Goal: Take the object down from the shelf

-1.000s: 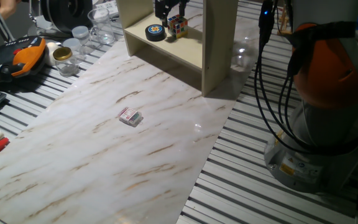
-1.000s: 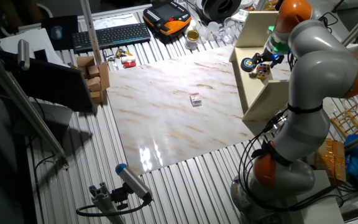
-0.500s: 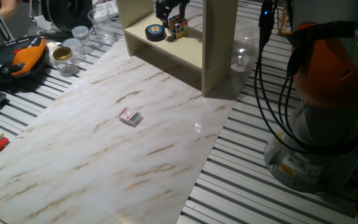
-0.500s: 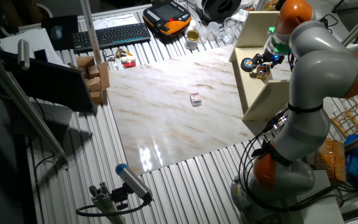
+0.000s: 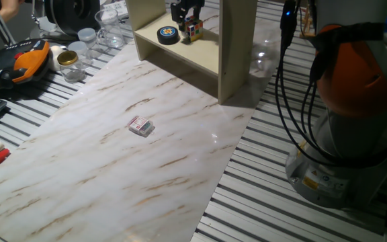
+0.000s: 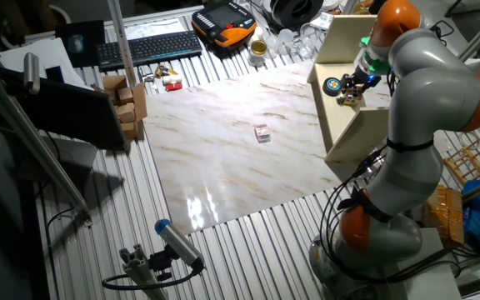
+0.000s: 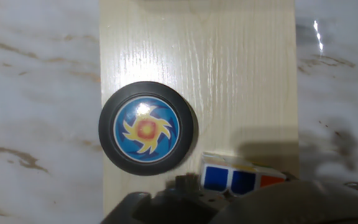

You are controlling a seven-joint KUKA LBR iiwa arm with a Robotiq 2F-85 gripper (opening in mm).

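Note:
The pale beige shelf (image 5: 188, 59) stands at the far end of the marble table. On its board lie a black round disc (image 5: 167, 33) with a blue and yellow swirl and a small colour cube (image 5: 192, 28). My gripper (image 5: 186, 13) hangs just above the cube with its black fingers apart and the cube between them. In the other fixed view the gripper (image 6: 359, 81) is over the cube (image 6: 350, 98), next to the disc (image 6: 332, 84). In the hand view the disc (image 7: 146, 129) lies at the board's left edge and the cube (image 7: 237, 178) is partly hidden by my gripper's body at the bottom edge.
A small red and white box (image 5: 140, 126) lies on the marble table top (image 5: 113, 175). Jars (image 5: 86, 37), an orange and black device (image 5: 25, 60) and a keyboard (image 6: 148, 47) sit beyond the table. The shelf's upright side panel (image 5: 237, 47) stands right of the cube.
My gripper has barely moved above the cube. The cube and the disc have not moved.

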